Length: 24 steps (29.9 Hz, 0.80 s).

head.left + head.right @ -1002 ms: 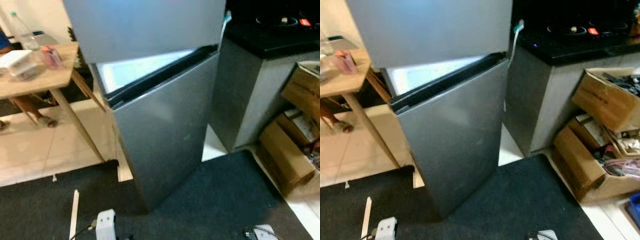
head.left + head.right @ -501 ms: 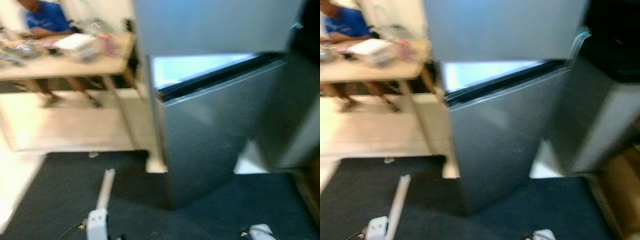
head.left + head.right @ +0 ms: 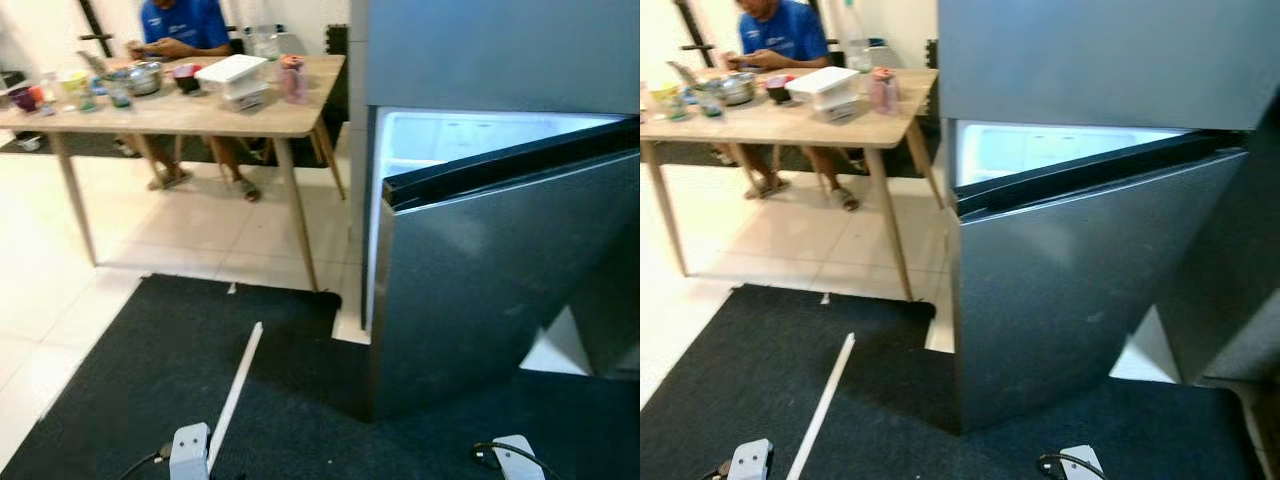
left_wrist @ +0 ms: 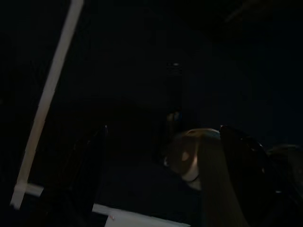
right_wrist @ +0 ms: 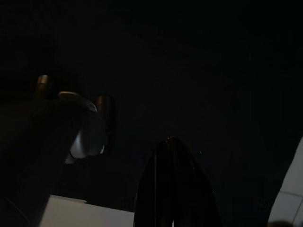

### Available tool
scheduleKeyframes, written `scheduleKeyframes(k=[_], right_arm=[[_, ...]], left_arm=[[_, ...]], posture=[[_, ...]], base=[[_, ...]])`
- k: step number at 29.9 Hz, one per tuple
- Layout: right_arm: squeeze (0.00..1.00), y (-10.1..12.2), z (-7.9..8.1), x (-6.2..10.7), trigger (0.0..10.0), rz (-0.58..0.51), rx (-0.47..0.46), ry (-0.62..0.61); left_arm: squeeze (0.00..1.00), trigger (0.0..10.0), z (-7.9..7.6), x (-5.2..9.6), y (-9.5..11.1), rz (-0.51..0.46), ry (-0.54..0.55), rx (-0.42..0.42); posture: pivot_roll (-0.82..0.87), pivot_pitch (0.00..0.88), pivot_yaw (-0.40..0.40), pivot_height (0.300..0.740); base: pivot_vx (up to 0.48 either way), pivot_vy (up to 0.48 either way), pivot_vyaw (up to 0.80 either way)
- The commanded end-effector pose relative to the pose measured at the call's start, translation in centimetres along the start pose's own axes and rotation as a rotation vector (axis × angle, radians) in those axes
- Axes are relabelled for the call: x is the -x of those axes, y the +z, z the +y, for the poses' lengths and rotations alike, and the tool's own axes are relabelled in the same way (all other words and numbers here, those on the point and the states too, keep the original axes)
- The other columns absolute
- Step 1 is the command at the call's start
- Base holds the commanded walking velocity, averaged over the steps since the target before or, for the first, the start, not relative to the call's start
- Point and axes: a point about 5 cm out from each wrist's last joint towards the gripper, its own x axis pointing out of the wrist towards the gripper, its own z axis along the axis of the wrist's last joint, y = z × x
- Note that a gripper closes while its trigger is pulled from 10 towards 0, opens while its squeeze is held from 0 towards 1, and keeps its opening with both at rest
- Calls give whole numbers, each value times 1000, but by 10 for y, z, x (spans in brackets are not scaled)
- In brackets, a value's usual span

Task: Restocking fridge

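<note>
Both arms hang idle down low. The left gripper (image 4: 161,175) is over the black mat (image 3: 150,380); in its wrist view I can make out two dark fingers (image 4: 87,175) spread wide apart with nothing between them, so it looks open and empty. That view is super dark otherwise, just a pale strip (image 4: 47,101) on the floor. The right gripper (image 5: 173,184) is harder: I get one black finger against the dark mat and a sliver of white tile, and honestly I can't tell whether it's open or closed.

From the head views, I see the grey tops of both wrists at the bottom edge, left one (image 3: 190,452) and right one (image 3: 520,458), both above the mat.

Just ahead and to my right is the fridge (image 3: 500,60), a tall two-door unit in brushed silver-grey. The upper door is closed. The lower door (image 3: 500,290) is swung partway open toward me, with a black gasket strip along its top edge, and the inside (image 3: 470,135) glows bright white. I can't see what's on the shelves from this angle.

Off to the left is a wooden table (image 3: 200,112) on light tile, loaded with cups, a metal bowl (image 3: 145,78), a white box (image 3: 232,70) and a pink jar (image 3: 293,78). A person (image 3: 180,25) in a blue shirt sits behind it.
</note>
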Motion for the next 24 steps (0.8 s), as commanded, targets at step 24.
scheduleKeyframes(k=[24], right_arm=[[0,68,-10,-1,10000,-253,-82,3]], left_arm=[[0,10000,14,8,-13,25,39,25]], posture=[[-59,0,35,740]], base=[[0,-74,0]])
